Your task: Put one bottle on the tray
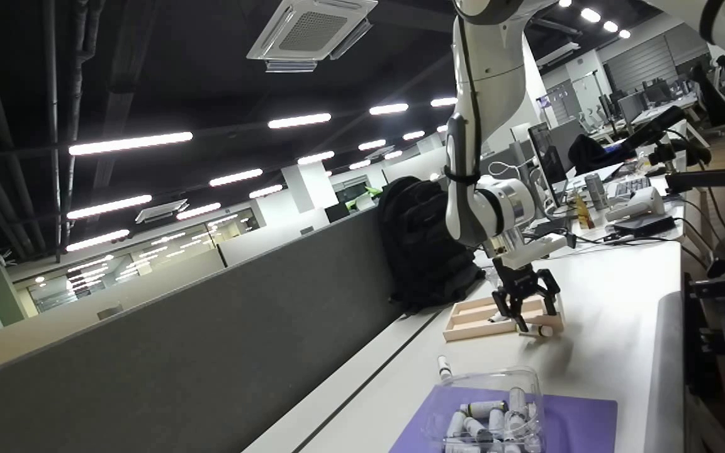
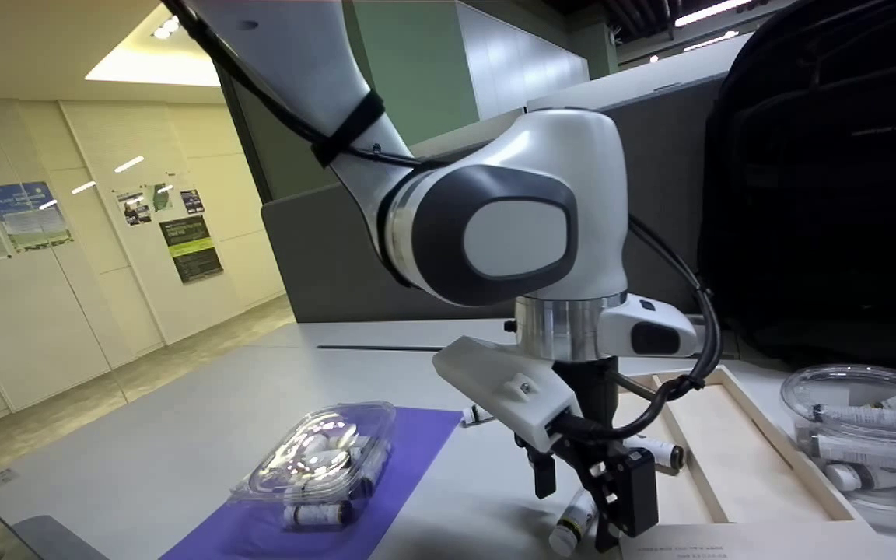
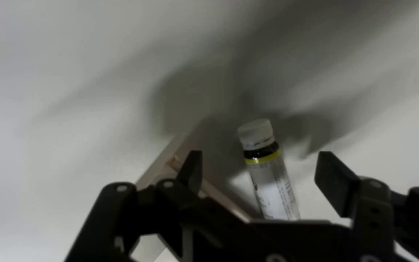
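Observation:
A small white-labelled bottle (image 3: 269, 178) with a white cap and yellow band lies on the table beside the tan wooden tray's outer wall (image 3: 227, 202). It also shows in both exterior views (image 1: 542, 331) (image 2: 575, 521). The tray (image 1: 477, 331) has compartments and shows in the other picture too (image 2: 751, 455). A similar bottle (image 1: 498, 317) lies in the tray (image 2: 654, 451). My gripper (image 3: 260, 160) is open and low over the table bottle, which lies between its fingers in the wrist view, its lower end hidden. The gripper shows in both exterior views (image 1: 537, 318) (image 2: 576, 509).
Another bottle (image 1: 443, 367) lies on the table between tray and purple mat (image 1: 579, 421). A clear container (image 2: 316, 459) with several bottles stands on the mat. Another clear container (image 2: 868, 443) with bottles is beside the tray. A black backpack (image 1: 428, 245) stands behind, against the grey partition.

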You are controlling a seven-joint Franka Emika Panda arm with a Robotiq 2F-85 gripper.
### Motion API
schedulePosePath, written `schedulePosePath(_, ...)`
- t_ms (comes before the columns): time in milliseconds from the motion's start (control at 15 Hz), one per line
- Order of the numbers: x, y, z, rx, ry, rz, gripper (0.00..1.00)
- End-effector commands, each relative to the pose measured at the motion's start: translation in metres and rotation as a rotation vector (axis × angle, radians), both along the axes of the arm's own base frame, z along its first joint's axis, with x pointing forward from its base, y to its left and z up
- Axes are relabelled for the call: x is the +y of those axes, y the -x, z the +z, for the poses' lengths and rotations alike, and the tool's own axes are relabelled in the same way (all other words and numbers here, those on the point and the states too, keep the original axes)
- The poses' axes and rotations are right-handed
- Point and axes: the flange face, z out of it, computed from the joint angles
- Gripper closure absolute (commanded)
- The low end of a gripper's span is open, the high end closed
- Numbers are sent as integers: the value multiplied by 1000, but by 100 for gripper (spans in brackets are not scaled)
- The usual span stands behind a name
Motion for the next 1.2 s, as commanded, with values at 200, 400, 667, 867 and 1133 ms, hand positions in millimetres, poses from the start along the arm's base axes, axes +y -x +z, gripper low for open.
schedulePosePath(200, 0, -5, -1, 5, 18, -26, 67)
schedulePosePath(400, 4, -5, 0, 18, 14, -11, 39)
schedulePosePath(667, 12, -7, 3, 25, 21, 16, 31)
schedulePosePath(867, 21, -15, 10, 15, 40, 34, 11)
schedulePosePath(1133, 28, -29, 18, 13, 75, 45, 0)
